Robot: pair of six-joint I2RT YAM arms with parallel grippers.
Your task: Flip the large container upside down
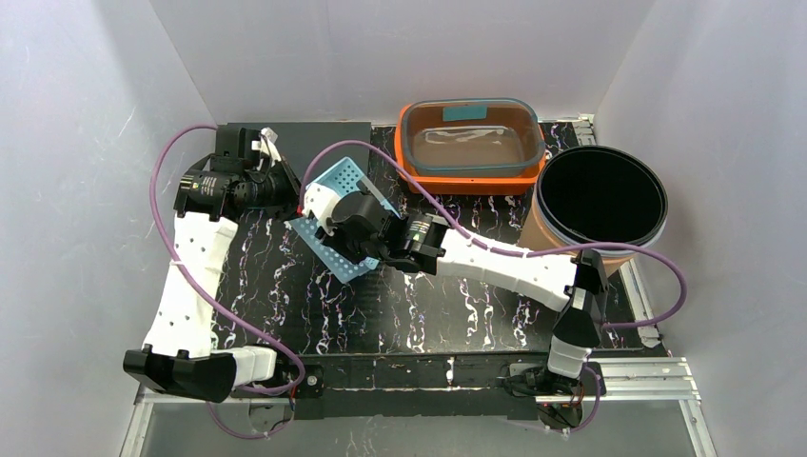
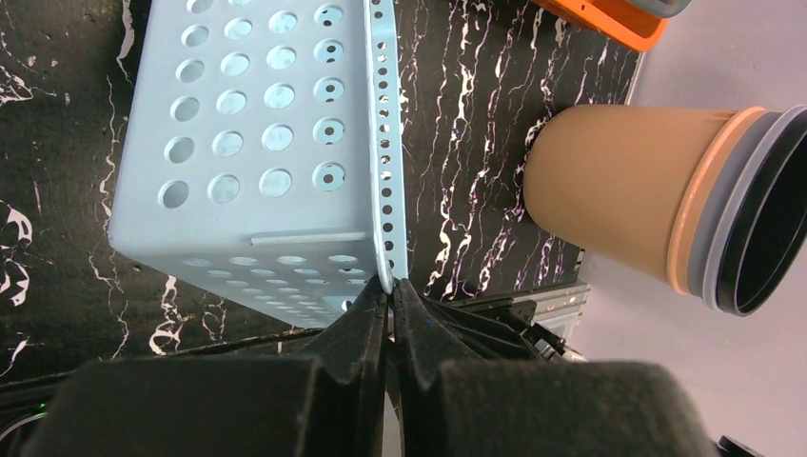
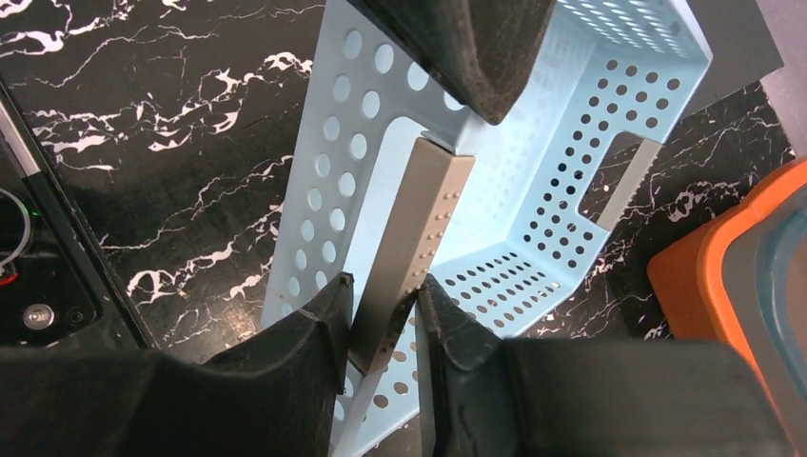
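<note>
Tilted blue perforated basket point(image 1: 343, 181), both jaws pinching its rim

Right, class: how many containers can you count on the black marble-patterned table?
3: a pale blue perforated plastic basket tilted centre-left, an orange rectangular tub with clear lid at the back, a tan round bucket at right.

No words, numbers or brand marks can be read in any view. A small teal patch point(image 1: 465, 112) sits on the clear lid point(image 1: 473, 143) of the orange box point(image 1: 457, 181), but it shows no lettering from above. A tiny pale mark on a black motor point(image 1: 203, 187) at the left is too small to make out.
</note>
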